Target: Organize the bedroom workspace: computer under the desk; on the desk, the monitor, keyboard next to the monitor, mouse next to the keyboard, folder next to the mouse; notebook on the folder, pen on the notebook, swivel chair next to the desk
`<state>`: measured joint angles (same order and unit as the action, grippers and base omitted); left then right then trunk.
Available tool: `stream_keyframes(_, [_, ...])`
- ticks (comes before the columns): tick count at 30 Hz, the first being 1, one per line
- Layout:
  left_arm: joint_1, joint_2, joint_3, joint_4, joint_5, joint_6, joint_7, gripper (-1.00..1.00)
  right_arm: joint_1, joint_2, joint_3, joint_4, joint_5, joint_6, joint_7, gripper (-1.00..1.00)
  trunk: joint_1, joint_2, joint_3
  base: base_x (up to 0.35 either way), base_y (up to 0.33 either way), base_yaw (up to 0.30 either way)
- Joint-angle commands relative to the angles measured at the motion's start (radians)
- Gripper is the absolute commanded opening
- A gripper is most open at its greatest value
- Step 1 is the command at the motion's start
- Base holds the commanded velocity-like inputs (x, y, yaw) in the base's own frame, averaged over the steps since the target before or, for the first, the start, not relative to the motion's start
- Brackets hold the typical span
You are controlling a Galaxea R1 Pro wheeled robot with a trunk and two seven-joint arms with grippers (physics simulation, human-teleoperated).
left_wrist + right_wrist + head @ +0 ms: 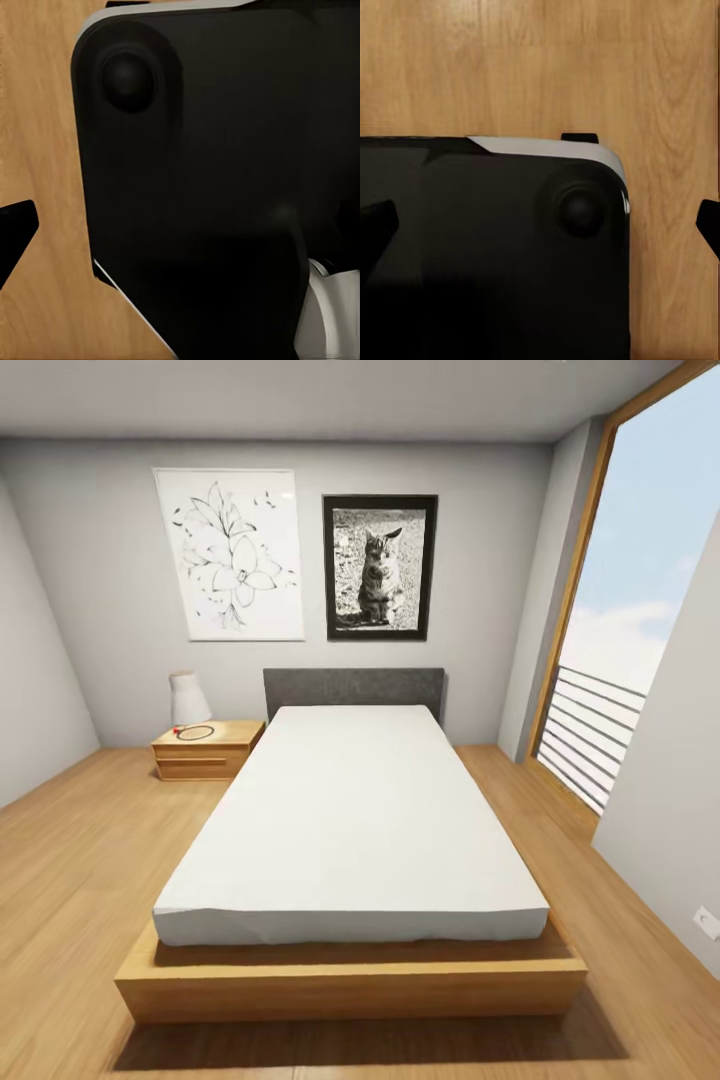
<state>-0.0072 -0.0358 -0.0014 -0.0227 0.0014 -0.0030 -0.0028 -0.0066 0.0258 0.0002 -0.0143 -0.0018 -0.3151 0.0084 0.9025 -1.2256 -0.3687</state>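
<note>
1. Two pincer states I cannot tell: each wrist view shows dark fingertip edges over the robot's black base (495,255) and the plank floor (540,67).
2. At 12 o'clock lies the bed (350,820); rolling ahead risks striking its wooden frame.
3. With the nightstand (205,750) at 11 o'clock and no desk in sight, turning blindly wastes travel.

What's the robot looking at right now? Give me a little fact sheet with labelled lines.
room: bedroom, pale grey walls, light wood floor
centre: bed with white mattress, wood frame, grey headboard
beside bed: wooden nightstand with white lamp
wall: flower drawing, framed cat picture
right side: tall window with railing
wrist views: dark robot body over wood floor
end effectors: state cannot be told
</note>
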Motion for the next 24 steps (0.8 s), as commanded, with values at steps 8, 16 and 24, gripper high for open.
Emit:
stream_keyframes(8, [0.000, 0.001, -0.001, -0.019, 0.000, -0.002, 0.001, 1.00, 0.000, 0.005, 0.000, -0.037, -0.001, -0.004, 0.002, 1.00, -0.031, 0.056, 0.024, 0.000, 0.000, 0.000])
stream_keyframes(16, [0.000, 0.003, 0.000, -0.183, 0.001, -0.007, 0.003, 1.00, -0.001, 0.008, 0.001, -0.249, -0.003, -0.004, 0.005, 1.00, -0.061, 0.112, 0.049, 0.000, 0.000, 0.000])
stream_keyframes(24, [-0.001, 0.008, 0.016, -0.406, 0.060, -0.008, 0.004, 1.00, -0.041, 0.005, 0.001, -0.479, -0.003, -0.005, 0.005, 1.00, -0.092, 0.168, 0.074, 0.000, 0.000, 0.000])
